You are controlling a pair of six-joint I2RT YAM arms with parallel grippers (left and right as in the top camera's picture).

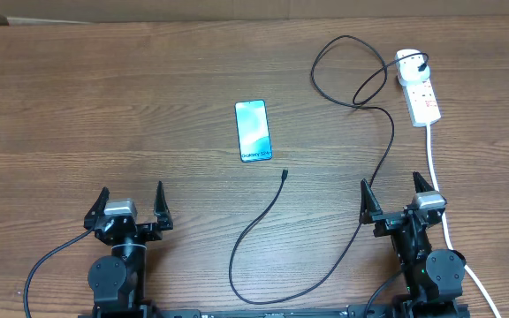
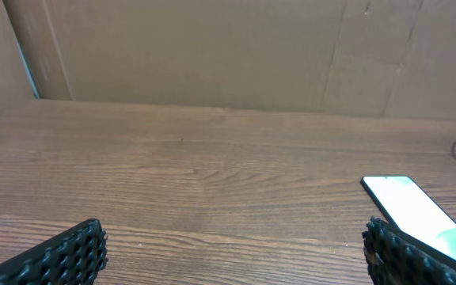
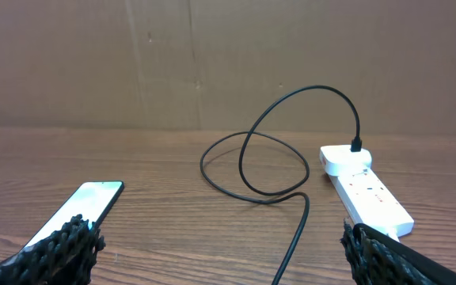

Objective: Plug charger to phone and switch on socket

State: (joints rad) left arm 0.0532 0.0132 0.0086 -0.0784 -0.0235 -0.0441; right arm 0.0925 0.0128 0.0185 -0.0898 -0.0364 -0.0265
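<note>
Charger (image 1: 391,141) tip lay loose, phone (image 1: 253,131) unplugged

Its connector tip (image 1: 284,174) lay at the phone's five o'clock; the socket (image 1: 421,93) sat at the table's (image 1: 78,88) two o'clock. Left claw (image 1: 132,190) and right claw (image 1: 391,183) gaped wide, empty. That thin tip might twist when gripped, or shove the phone.

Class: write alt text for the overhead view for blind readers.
A phone lies screen up at centre; the charger tip rests beside it, unplugged, its cable looping to the socket at far right. The left gripper and right gripper stand open near the front.
</note>
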